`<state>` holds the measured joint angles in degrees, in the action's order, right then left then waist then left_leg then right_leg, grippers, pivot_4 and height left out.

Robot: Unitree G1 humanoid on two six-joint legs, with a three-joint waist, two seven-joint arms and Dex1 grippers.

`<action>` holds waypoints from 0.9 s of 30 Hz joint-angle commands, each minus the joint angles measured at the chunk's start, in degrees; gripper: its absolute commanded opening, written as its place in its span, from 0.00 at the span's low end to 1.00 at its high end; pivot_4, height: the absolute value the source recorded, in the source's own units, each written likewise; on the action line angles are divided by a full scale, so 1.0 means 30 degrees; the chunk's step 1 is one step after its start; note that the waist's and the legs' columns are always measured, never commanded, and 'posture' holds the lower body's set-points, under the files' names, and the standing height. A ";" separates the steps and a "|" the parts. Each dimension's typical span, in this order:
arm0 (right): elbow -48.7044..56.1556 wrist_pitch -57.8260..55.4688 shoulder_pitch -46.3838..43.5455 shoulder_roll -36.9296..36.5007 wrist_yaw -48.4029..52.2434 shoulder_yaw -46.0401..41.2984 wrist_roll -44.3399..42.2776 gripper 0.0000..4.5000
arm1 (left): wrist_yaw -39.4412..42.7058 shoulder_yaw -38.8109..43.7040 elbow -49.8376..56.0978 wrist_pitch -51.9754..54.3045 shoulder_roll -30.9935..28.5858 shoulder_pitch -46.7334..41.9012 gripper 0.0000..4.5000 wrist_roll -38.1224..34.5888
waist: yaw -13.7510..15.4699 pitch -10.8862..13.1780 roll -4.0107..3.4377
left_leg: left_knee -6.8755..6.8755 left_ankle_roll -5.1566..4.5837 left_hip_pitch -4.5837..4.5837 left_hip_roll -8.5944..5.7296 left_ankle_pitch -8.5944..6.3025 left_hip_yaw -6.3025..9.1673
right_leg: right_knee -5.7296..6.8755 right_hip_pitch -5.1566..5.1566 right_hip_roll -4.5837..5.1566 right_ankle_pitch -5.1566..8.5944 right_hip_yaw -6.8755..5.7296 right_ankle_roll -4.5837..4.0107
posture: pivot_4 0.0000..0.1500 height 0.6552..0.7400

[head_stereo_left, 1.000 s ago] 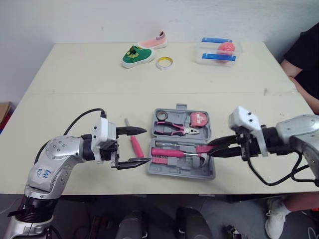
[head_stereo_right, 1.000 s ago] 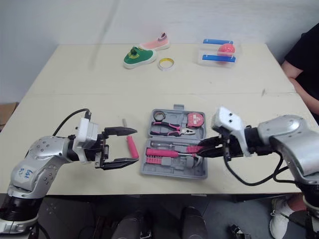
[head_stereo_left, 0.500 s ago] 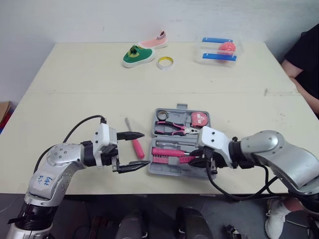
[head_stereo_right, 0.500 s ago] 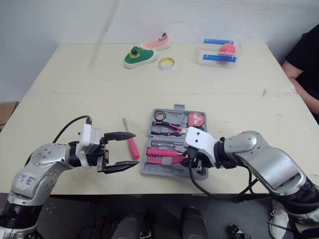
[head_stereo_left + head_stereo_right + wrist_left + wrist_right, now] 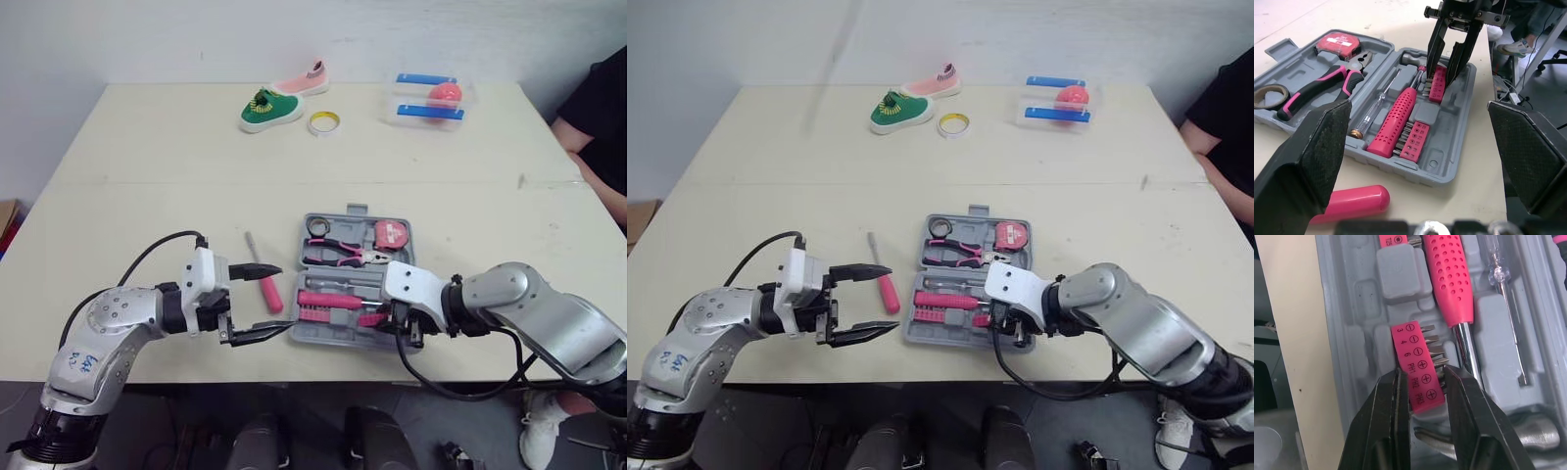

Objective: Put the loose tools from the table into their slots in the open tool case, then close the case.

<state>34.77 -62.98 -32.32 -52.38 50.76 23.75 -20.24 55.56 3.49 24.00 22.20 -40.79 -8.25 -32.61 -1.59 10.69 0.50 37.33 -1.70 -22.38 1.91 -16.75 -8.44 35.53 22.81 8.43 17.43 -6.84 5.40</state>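
A pale wooden table (image 5: 147, 186) stands against a white wall, and the open grey tool case (image 5: 323, 336) lies near its front edge. At the case's front right corner the right gripper (image 5: 1422, 377) points down into the tray, its two fingers closed narrowly on the end of the pink bit holder (image 5: 1413, 347), which sits in its slot beside the shaft of the pink-handled hammer (image 5: 328, 300). At the case's front left corner the left gripper (image 5: 284, 298) hangs well above the table, spread wide with nothing in it. The loose pink screwdriver (image 5: 268, 291) lies flat on the table just left of the case, apart from it. In the case's far half sit the pliers (image 5: 338, 257) and the tape measure (image 5: 390, 234). Well beyond the case are a green shoe (image 5: 265, 111), a pink shoe (image 5: 302, 80), a tape roll (image 5: 323, 122) and a clear container (image 5: 429, 98). A person's dark sleeve (image 5: 598, 98) shows far right of the case.
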 commanded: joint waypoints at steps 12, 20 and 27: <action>-0.0057 -0.1336 -0.0537 0.1939 -0.0843 0.0566 -0.0178 0.15 | -0.0049 0.0651 0.0864 0.0284 -0.0408 0.0453 1.00 -0.0324 | -0.0041 -0.0012 0.0029 | -0.0006 0.0026 0.0011 0.0040 0.0007 0.0001 | 0.0008 0.0003 -0.0029 0.0003 0.0000 -0.0006 | 1.00 1.00; 0.0279 0.2504 0.0299 0.1295 0.0537 -0.1661 -0.0680 0.85 | 0.0069 0.0724 0.1115 0.0856 -0.0462 0.0957 1.00 -0.1018 | 0.0049 -0.0011 0.0035 | -0.0023 0.0023 -0.0008 0.0029 0.0003 0.0001 | -0.0011 0.0017 -0.0025 0.0004 -0.0006 -0.0009 | 1.00 1.00; -0.2964 1.1698 0.2797 0.0976 0.5045 -0.5671 -0.1959 0.96 | -0.0054 0.1287 0.1230 0.1268 -0.0552 0.1386 1.00 -0.1611 | 0.0099 0.0008 0.0130 | -0.0028 -0.0030 -0.0011 -0.0018 -0.0027 0.0000 | -0.0078 -0.0024 -0.0015 -0.0008 -0.0030 0.0016 | 1.00 1.00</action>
<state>26.26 -34.26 -25.08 -50.55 62.02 8.88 -23.34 55.54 5.93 26.29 27.17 -42.67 -4.10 -36.85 -1.29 10.72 0.89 37.21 -1.77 -22.40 1.88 -16.82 -8.41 35.27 22.70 8.34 17.41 -6.96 5.44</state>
